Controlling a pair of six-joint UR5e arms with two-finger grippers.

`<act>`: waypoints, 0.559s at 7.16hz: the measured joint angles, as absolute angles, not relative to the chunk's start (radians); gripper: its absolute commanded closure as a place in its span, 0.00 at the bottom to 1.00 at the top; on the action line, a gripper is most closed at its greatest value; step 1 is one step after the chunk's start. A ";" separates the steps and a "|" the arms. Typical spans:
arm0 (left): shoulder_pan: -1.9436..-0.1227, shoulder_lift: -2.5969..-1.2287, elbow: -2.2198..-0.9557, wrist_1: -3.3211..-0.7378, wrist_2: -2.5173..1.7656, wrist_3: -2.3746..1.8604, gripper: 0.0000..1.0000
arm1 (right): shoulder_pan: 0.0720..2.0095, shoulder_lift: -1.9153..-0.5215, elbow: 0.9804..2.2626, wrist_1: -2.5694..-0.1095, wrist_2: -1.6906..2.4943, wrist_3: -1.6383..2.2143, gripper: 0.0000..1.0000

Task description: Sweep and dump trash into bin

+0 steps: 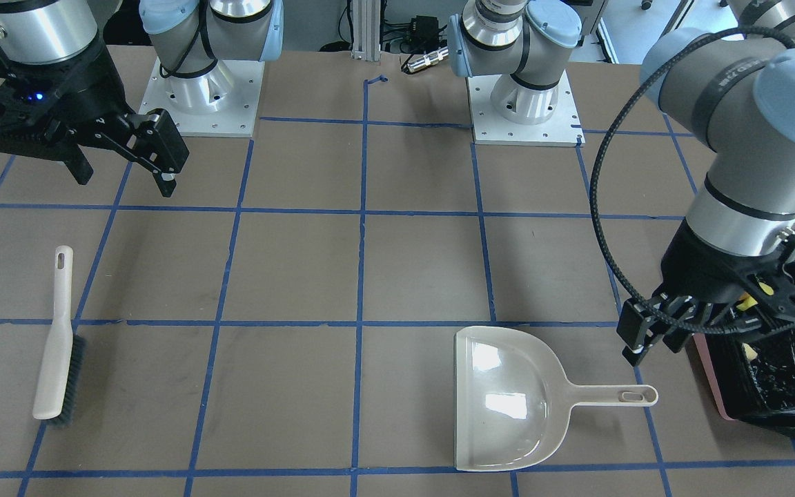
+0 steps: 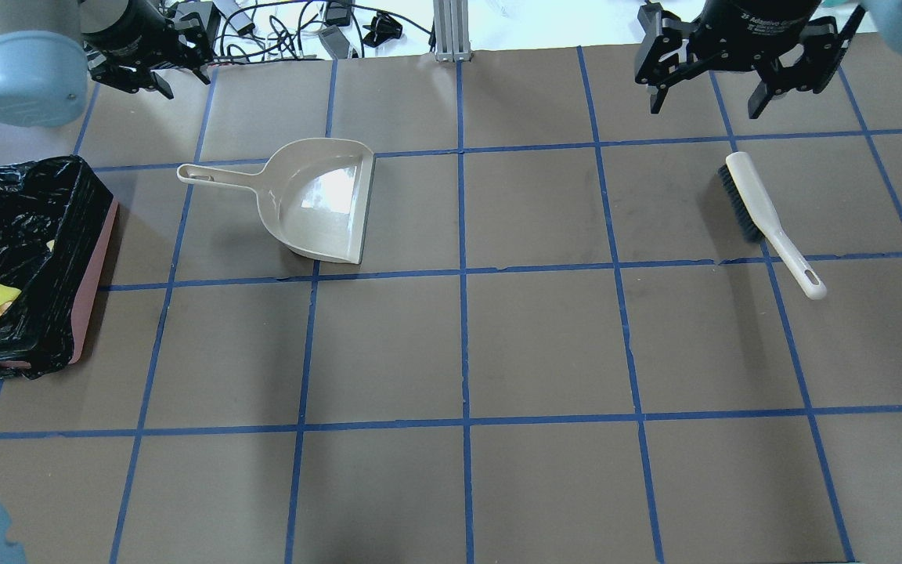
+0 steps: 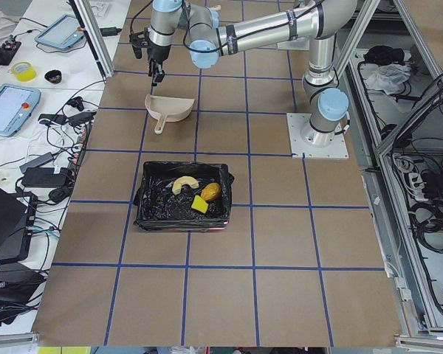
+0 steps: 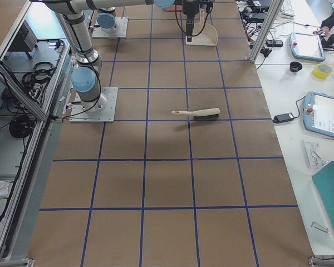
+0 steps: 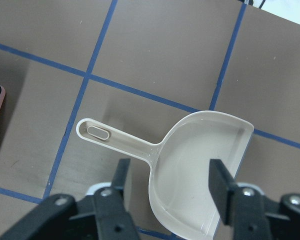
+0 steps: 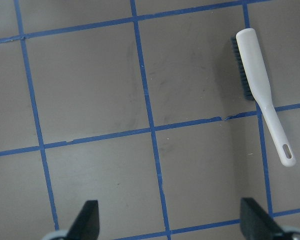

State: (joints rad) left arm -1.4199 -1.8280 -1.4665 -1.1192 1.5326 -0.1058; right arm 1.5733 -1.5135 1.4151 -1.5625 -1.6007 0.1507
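We see the trash [image 3: 209, 192] lying inside the bin [image 2: 101, 251] at the counter's [image 2: 545, 345] left end. The left claw [image 5: 170, 167] hangs half open above the dustpan [image 2: 326, 204]. The right claw [image 6: 170, 210], open wider, hangs near the brush [image 2: 764, 211].

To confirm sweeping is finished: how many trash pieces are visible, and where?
3, all inside the bin: a curved tan piece, a golden-brown lump and a yellow wedge. None shows on the table; the bin's folds may hide more.
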 measured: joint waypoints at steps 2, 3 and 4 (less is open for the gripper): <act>-1.425 -1.768 -1.465 -1.292 1.542 0.000 0.00 | 1.575 -1.517 1.414 -1.553 -1.592 0.155 0.00; -1.433 -1.733 -1.467 -1.378 1.546 0.015 0.00 | 1.575 -1.518 1.413 -1.539 -1.569 0.161 0.00; -1.447 -1.701 -1.466 -1.447 1.549 0.021 0.00 | 1.575 -1.518 1.413 -1.525 -1.550 0.163 0.00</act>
